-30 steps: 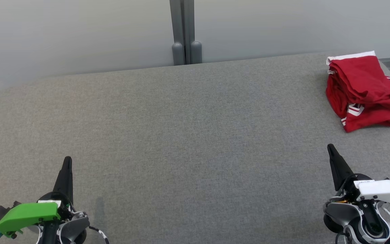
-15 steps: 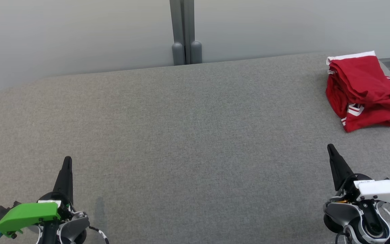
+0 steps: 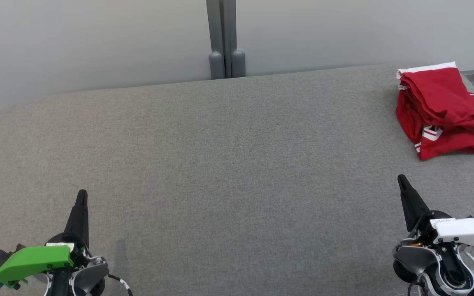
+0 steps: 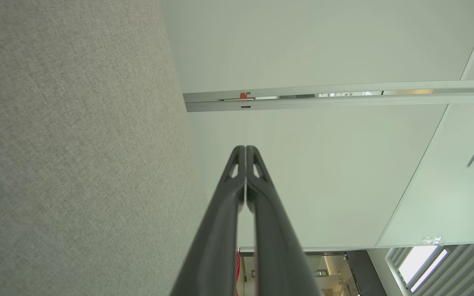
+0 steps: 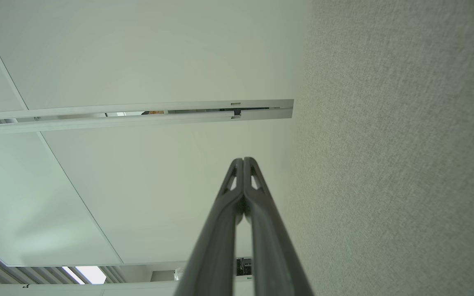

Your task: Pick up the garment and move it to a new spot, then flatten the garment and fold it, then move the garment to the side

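Nothing has moved in the last second: both arms and the cloth sit exactly where they were. The grey fabric-covered table (image 3: 237, 164) spans the scene and has rounded far corners. Pale wall panels (image 3: 97, 41) stand behind it, with a grey post (image 3: 222, 37) at their joint. The garment (image 3: 442, 111), red with white trim, lies bunched in loose folds at the table's far right corner, and its right edge runs out of the head view. The right gripper (image 3: 402, 179) is low at the near right, white cover (image 3: 463, 230) on its wrist, short of the garment and not touching it. The left gripper (image 3: 82, 194) is at the near left, green cover (image 3: 33, 261) on its wrist, well apart from the garment. The left fingers (image 4: 220, 213) are pressed together to the tips with nothing between them. The right fingers (image 5: 220, 222) are the same, together and empty. Both pairs point toward the wall.
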